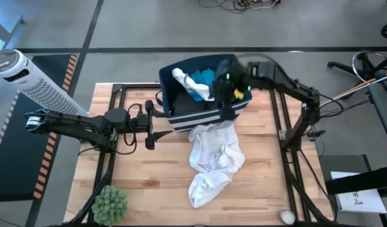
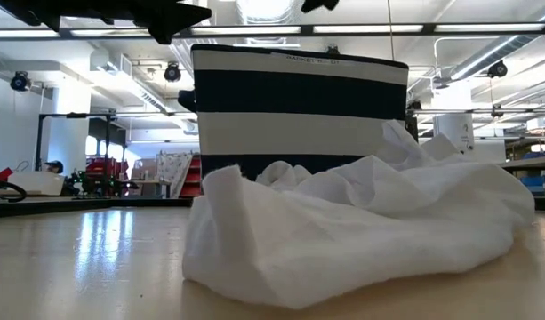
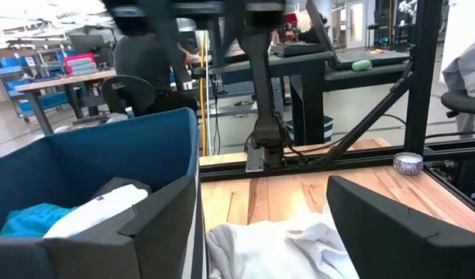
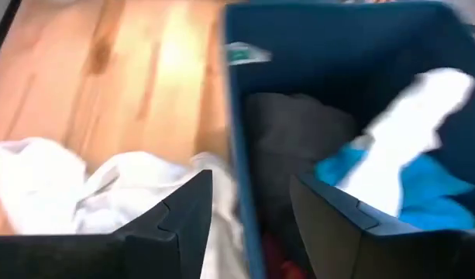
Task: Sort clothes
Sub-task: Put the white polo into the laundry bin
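Observation:
A navy bin with white stripes (image 1: 199,115) stands at the table's far middle. In it lie a white garment (image 1: 188,81), a teal one (image 1: 204,77) and a dark grey one (image 4: 291,132). A large white garment (image 1: 212,164) lies crumpled on the table against the bin's near wall. My right gripper (image 1: 228,94) is open above the bin's near-right wall (image 4: 239,132), one finger over the inside and one over the outside. My left gripper (image 1: 149,126) is open at the bin's left near corner (image 3: 197,163), high over the table.
A small green plant (image 1: 110,203) stands at the near left corner. A small white round object (image 1: 286,216) sits at the near right. A white tower fan (image 1: 26,75) stands off the table's far left. Black frame rails run along both sides.

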You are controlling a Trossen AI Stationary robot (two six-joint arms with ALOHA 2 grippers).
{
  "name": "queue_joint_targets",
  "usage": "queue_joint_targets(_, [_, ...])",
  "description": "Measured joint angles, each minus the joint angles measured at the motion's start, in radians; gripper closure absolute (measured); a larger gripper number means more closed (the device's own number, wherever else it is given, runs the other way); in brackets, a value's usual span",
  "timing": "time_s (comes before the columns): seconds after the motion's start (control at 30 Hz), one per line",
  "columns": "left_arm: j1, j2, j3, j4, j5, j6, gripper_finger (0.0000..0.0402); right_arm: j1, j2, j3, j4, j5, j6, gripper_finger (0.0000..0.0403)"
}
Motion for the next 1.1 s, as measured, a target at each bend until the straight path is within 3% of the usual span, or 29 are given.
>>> queue_joint_targets(0.23, [0.0,-0.005,0.0,-0.002,0.0,0.0,0.0116,0.231,-0.089,-0.25,0.049,0.076,0.143,0.0191])
queue_joint_targets(0.43, [0.0,-0.005,0.0,-0.009,0.0,0.0,0.0108,0.352,-0.188,-0.563,0.242,0.098,0.305,0.0144])
queue_joint_targets(0.77, [0.0,-0.005,0.0,-0.014,0.0,0.0,0.0119,0.429,-0.282,-1.054,0.659,0.141,0.487,0.0094])
queue_joint_targets(0.97, [0.0,-0.005,0.0,-0.018,0.001,-0.011,0.0113,0.426,-0.273,-1.232,0.815,0.296,0.534,0.0091])
queue_joint_targets(1.1, [0.0,-0.005,0.0,-0.022,0.001,-0.019,0.0107,0.407,-0.247,-1.32,0.95,0.308,0.54,0.0091])
